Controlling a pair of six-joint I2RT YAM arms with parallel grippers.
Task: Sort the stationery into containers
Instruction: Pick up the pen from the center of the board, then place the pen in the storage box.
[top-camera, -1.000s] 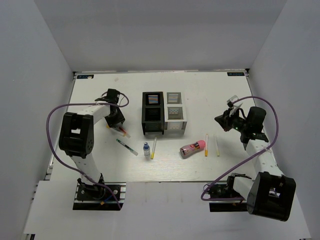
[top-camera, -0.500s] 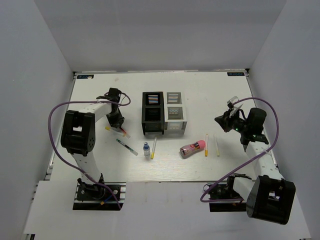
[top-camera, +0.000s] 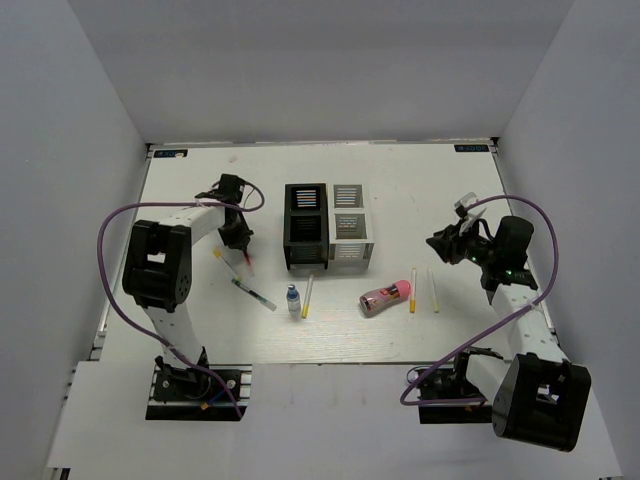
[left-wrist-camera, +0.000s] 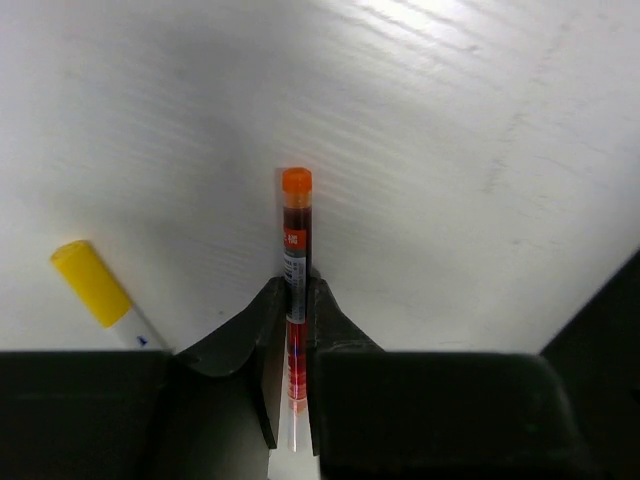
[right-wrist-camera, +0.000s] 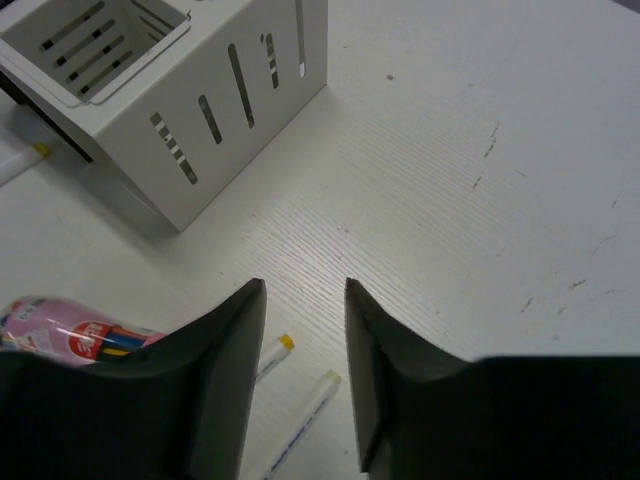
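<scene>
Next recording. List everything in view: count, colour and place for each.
black organiser: one, table centre
white organiser: one, against its right side
orange-capped pen: one, red inside, clamped in the left gripper
yellow-capped marker: one, white body, beside that pen
dark pen: one, left of the bottle
bottle: one, white, blue cap, before the black organiser
yellow pen: one, right of the bottle
pink cylinder: one, lying before the white organiser
orange-yellow pen: one, right of the cylinder
pale pen: one, further right
table: one, white
left gripper: shut on the pen
right gripper: open, empty
</scene>
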